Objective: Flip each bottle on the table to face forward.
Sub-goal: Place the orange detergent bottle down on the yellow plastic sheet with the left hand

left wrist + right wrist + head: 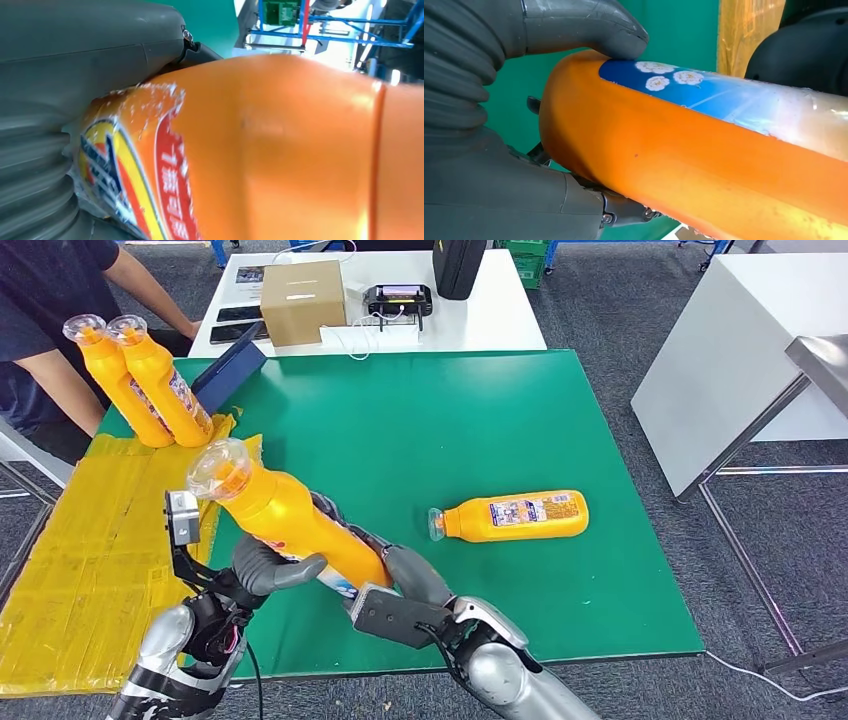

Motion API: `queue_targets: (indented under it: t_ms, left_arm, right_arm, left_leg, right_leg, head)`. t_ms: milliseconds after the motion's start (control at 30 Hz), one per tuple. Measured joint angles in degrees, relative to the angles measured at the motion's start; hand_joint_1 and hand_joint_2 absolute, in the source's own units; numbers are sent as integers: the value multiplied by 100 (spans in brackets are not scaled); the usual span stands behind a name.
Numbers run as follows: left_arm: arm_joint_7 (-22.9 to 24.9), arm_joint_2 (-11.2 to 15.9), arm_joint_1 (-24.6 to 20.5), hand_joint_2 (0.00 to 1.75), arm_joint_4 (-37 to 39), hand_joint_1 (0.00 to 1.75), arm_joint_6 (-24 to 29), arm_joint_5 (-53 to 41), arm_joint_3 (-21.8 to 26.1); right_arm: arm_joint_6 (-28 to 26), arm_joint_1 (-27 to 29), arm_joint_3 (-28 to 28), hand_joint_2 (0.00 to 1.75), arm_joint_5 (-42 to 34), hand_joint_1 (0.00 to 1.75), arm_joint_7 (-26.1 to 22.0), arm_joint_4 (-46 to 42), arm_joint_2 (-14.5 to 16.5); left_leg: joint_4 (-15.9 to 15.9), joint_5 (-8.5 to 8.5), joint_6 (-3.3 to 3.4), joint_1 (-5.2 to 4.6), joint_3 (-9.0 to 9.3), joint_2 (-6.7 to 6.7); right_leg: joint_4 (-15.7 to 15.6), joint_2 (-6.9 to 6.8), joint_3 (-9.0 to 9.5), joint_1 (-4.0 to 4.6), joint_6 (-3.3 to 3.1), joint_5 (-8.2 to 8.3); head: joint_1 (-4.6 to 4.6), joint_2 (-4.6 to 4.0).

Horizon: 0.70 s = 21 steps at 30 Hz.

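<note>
Both hands are on one orange bottle [290, 525], which is lifted off the green worktop [480, 410] and tilted, its clear cap pointing up and away from the robot. The left hand [265, 570] wraps its thick grey thumb across the bottle's middle; the right hand [400, 575] clasps the base end, with its thumb [589, 27] pressed on the bottle [704, 150] just by the blue part of the label (white flowers printed there). In the left wrist view the bottle [280, 150] sits tight against the grey ribbed cover of the left hand [45, 125], showing a red and yellow label.

Taking the held bottle as the mark: a second orange bottle [512, 517] lies on its side on the worktop to the right of it, well apart, cap toward the held bottle, label up. Beyond and to the left of the held bottle two more orange bottles [140, 380] stand leaning together, touching, on a yellow sheet [90, 530] that covers the worktop's left edge. Just behind those a person [45, 320] in a dark shirt is seated. Farther back stands a white table [480, 320] carrying a cardboard box [302, 302].
</note>
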Motion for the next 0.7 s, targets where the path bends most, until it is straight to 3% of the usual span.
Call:
queue_targets:
  t_ms: [167, 200, 300, 333, 400, 533, 700]
  left_arm:
    - [-50, 0, 0, 175, 0, 175, -33, -55, 4]
    - [-53, 0, 0, 175, 0, 175, -33, -61, 4]
    - [-128, 1, -5, 175, 0, 175, -22, -223, 4]
    - [-187, 3, -12, 175, 0, 175, 6, -388, 3]
    - [-359, 22, -52, 175, 0, 175, 133, -966, -8]
    - [-832, 288, -359, 175, 56, 175, 813, -3725, -64]
    - [-982, 861, -890, 175, 565, 175, 2132, -7691, -177]
  right_arm:
    - [-12, 3, 3, 175, 47, 175, -3, 14, -4]
    - [-13, 3, 3, 175, 52, 146, -2, 15, -4]
    - [-74, 5, 1, 175, 160, 15, 28, 15, -7]
    - [-130, 6, -1, 175, 260, 0, 72, 15, -14]
    - [-269, 24, -9, 175, 528, 0, 190, 15, -56]
    - [-628, 211, -268, 0, 1346, 0, 313, -145, -259]
    - [-758, 398, -1139, 0, 2180, 0, 251, -657, -622]
  left_leg:
    - [0, 0, 0, 0, 0, 0]
    - [0, 0, 0, 0, 0, 0]
    - [0, 0, 0, 0, 0, 0]
    - [0, 0, 0, 0, 0, 0]
    - [1, 0, 0, 0, 0, -1]
    - [1, 4, 2, 0, -5, -5]
    - [1, 13, 6, -2, -5, -1]
  right_leg:
    - [0, 0, -1, 0, 0, 0]
    - [0, 0, -1, 0, 0, 0]
    - [0, 0, -1, 0, 0, 0]
    - [0, 0, -2, 0, 0, 0]
    - [0, -1, -3, -1, 0, 0]
    - [0, -6, -5, -1, 2, 3]
    - [0, -5, -6, -1, 7, 9]
  head:
    - [1, 0]
    - [0, 0]
    - [1, 0]
    - [1, 0]
    - [0, 0]
    - [2, 0]
    - [1, 0]
